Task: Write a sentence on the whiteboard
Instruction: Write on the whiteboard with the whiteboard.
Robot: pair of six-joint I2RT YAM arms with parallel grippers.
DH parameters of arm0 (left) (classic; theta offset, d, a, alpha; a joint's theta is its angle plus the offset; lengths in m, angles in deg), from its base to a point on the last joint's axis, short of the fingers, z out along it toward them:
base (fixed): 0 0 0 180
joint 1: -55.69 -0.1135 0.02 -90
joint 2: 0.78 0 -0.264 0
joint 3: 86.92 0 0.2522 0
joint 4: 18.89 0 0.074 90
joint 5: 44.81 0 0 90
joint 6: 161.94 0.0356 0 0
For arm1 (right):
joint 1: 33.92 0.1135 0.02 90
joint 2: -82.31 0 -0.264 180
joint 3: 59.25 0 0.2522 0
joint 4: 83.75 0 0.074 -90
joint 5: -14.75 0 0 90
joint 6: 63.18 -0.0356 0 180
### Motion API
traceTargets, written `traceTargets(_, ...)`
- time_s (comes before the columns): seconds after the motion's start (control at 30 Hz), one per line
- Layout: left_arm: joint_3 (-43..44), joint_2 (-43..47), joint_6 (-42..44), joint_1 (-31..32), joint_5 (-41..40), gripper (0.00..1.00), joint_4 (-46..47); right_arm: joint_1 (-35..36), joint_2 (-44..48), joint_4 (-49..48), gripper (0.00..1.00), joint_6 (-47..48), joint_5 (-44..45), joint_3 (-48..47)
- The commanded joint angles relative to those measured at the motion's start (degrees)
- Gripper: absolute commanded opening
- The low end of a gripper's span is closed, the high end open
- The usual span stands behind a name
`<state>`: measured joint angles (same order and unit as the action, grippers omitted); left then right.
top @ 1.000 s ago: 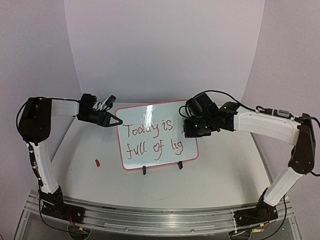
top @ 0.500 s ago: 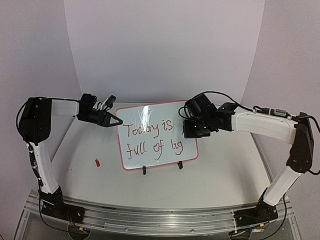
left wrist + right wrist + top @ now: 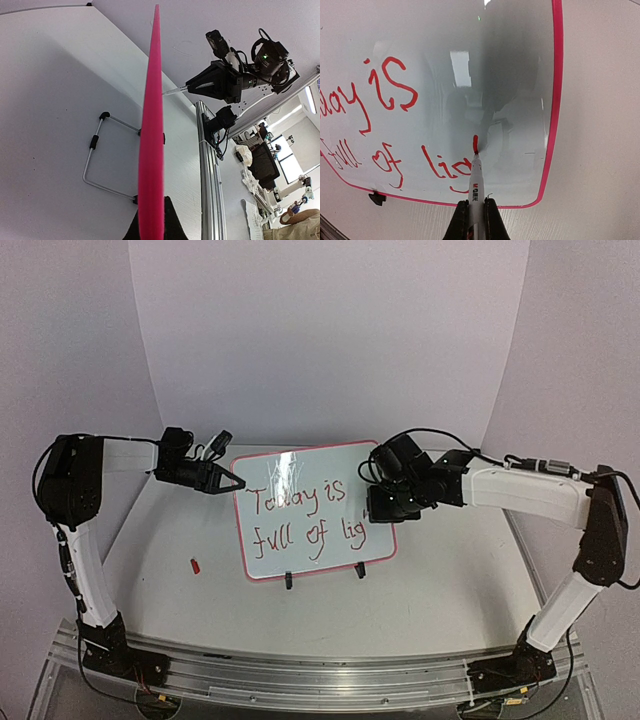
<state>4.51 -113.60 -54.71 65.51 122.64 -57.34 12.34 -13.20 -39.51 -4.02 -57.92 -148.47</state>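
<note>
The whiteboard (image 3: pixel 282 562), pink-framed, stands tilted on two black clip feet and reads "Today is full of lig" in red. My left gripper (image 3: pixel 236 483) is shut on its upper left edge; in the left wrist view the pink frame (image 3: pixel 151 125) runs edge-on between my fingers (image 3: pixel 172 225). My right gripper (image 3: pixel 386 506) is shut on a white marker (image 3: pixel 476 182). Its red tip touches the board (image 3: pixel 520 75) at the bottom of a short new vertical stroke just right of the "g". The right gripper (image 3: pixel 202 86) also shows in the left wrist view.
A small red marker cap (image 3: pixel 196 565) lies on the table left of the board. A wire stand (image 3: pixel 94 150) props the board from behind. The aluminium rail (image 3: pixel 320 672) with both arm bases runs along the near edge.
My right gripper has shifted slightly down and left with the marker, and a short red stroke has appeared after "lig". The left arm and board have not moved.
</note>
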Motion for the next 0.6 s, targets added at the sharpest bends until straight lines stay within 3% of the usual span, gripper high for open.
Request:
traceTargets(0.0,-0.1,-1.8,4.6,1.7,-7.5,0.00,-1.2,-0.5,0.6,0.9,0.00,-1.2,0.0,1.7)
traceTargets(0.57,-0.2,-1.7,4.6,1.8,-7.5,0.00,-1.1,-0.5,1.2,1.2,0.00,-3.0,-0.4,3.1)
